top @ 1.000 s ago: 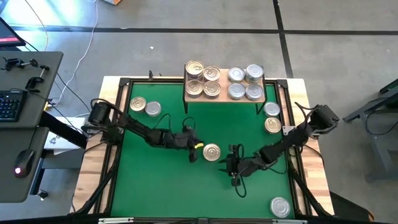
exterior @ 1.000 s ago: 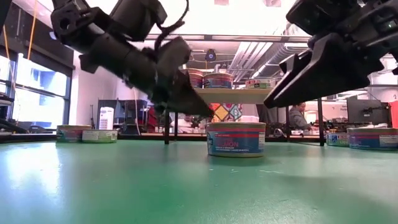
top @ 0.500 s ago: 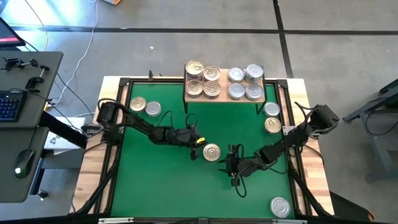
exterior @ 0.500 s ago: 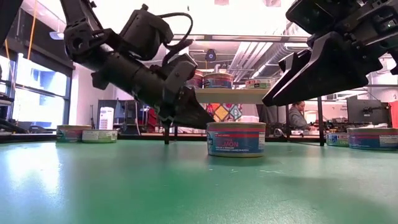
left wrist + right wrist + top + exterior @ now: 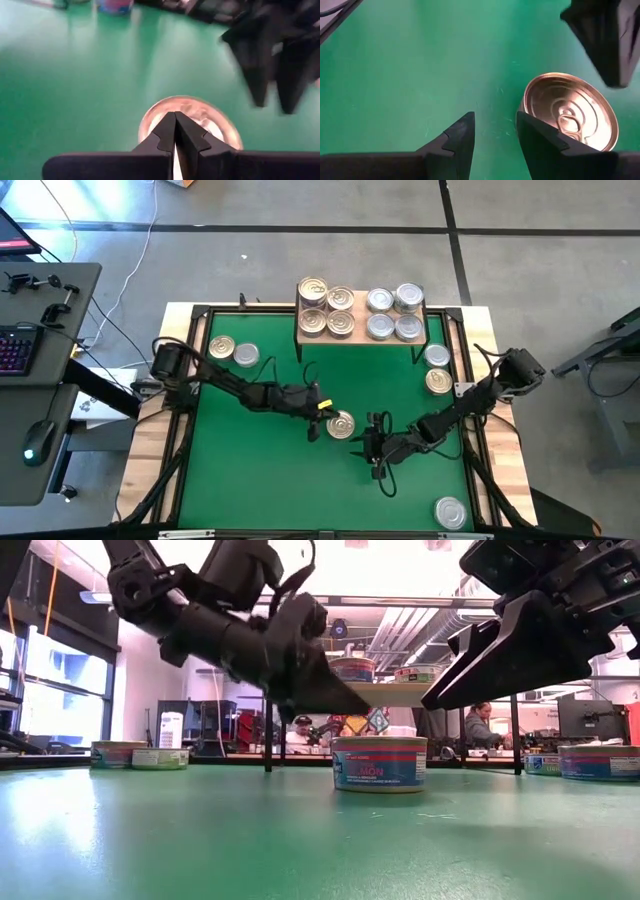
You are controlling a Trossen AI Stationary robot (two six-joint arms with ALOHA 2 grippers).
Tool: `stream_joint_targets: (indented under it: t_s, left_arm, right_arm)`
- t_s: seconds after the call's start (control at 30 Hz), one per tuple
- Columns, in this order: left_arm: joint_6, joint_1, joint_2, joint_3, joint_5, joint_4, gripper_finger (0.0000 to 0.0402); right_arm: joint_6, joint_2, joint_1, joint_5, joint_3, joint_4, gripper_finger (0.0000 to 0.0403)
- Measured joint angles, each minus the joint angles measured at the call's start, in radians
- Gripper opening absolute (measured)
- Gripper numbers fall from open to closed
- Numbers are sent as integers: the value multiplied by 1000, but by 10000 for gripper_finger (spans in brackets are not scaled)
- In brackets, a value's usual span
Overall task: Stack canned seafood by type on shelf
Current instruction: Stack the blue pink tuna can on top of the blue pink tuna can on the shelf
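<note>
A gold-lidded can (image 5: 341,424) stands upright on the green mat (image 5: 260,480), its blue and red label (image 5: 379,764) showing in the low view. My left gripper (image 5: 326,416) is shut and slants down over the can's left rim (image 5: 150,120); the low view shows a gap between its tips (image 5: 362,712) and the lid. My right gripper (image 5: 372,442) is open and holds nothing, just to the near right of the can (image 5: 567,112). The shelf (image 5: 360,338) at the far edge carries gold-lidded cans (image 5: 327,310) on its left and silver-lidded cans (image 5: 394,313) on its right.
Loose cans lie on the mat: a gold one (image 5: 221,347) and a silver one (image 5: 246,356) at far left, a silver one (image 5: 437,357) and a gold one (image 5: 438,381) at far right, and a silver one (image 5: 450,511) near right. A black frame (image 5: 190,380) edges the mat.
My left gripper, still shut, has moved toward the table's right edge and turned a little, so that its tips now stand over the gold-lidded can's rim. The can has stayed where it was.
</note>
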Motion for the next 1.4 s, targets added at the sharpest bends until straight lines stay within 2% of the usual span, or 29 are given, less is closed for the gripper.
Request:
stream_joint_targets:
  t_s: [0.37,0.57,0.7,0.8,0.97,1.07,1.27,1.4]
  left_arm:
    - [-32,36,87,13,-12,7,0]
    - [-18,36,90,13,-14,4,0]
    - [-16,38,92,12,-20,-7,0]
    - [-16,36,105,1,-10,-57,0]
    - [-15,36,95,9,-10,-37,0]
    - [-15,36,99,5,-10,-50,0]
    - [-15,36,97,7,-11,-28,0]
    - [-8,38,97,7,-21,15,0]
  right_arm:
    - [-9,0,0,-25,0,6,139]
    - [-67,0,0,-16,0,6,141]
    - [-129,0,0,0,13,-2,159]
    - [-176,0,0,72,38,-4,183]
    - [-320,0,0,217,86,-90,223]
    - [-357,0,-14,242,129,-194,241]
    - [-292,0,-85,202,282,-674,252]
    - [-345,0,-148,177,351,-824,252]
